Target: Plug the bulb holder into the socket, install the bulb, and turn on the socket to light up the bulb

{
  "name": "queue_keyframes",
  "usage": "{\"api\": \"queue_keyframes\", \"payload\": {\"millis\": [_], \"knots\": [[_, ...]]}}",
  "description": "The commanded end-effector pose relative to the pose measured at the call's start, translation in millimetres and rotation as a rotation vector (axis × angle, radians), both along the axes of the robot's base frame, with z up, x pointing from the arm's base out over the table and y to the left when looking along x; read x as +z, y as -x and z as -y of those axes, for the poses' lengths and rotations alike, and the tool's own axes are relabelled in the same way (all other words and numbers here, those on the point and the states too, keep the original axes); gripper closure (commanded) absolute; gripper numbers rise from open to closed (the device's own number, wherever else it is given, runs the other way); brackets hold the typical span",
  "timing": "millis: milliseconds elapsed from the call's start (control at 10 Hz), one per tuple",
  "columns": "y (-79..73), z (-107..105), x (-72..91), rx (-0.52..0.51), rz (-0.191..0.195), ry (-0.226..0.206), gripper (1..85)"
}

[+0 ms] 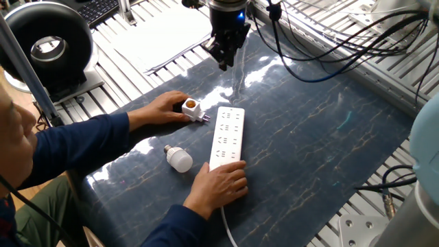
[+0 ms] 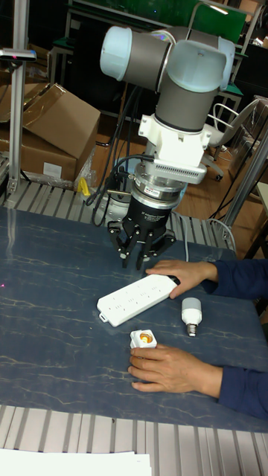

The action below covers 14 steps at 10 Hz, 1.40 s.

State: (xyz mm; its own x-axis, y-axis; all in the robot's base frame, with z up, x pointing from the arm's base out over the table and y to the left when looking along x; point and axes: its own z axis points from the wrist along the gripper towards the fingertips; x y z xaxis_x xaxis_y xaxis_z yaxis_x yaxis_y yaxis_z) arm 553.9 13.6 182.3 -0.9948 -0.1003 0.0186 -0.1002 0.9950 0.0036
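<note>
The socket [image 1: 228, 137] lies flat mid-worktop [image 1: 329, 137], its long axis running toward the hand [image 1: 223, 63], which hovers empty, fingers narrowly apart; holder [image 1: 191, 107] and bulb [image 1: 180, 158] lie beside it.

Dark blue marbled bench [image 1: 322, 137] fills the middle of the fixed view, glare streaking its far end. On it, the long white socket [image 1: 229, 136] lies lengthwise, its cord [image 1: 226, 223] trailing off the near edge. Just left of the socket's far end sits the bulb holder [image 1: 191, 107], orange opening up, prongs toward the socket. The bulb [image 1: 180, 158] lies on its side beside the socket's near half, apart from it. In the tall fixed view the bulb [image 2: 192, 314] points its base toward the front edge.
</note>
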Motion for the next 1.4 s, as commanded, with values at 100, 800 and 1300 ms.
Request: {"api": "queue_keyframes", "payload": {"millis": [100, 800, 1300], "knots": [[-19.1, -10, 1.8, 0.043, 0.001, -0.032, 34.0], [-67.4, -27, 1.1, 0.063, -0.04, -0.037, 33.7], [-114.4, -47, -25.3, 0.109, -0.03, -0.052, 28.0]]}}
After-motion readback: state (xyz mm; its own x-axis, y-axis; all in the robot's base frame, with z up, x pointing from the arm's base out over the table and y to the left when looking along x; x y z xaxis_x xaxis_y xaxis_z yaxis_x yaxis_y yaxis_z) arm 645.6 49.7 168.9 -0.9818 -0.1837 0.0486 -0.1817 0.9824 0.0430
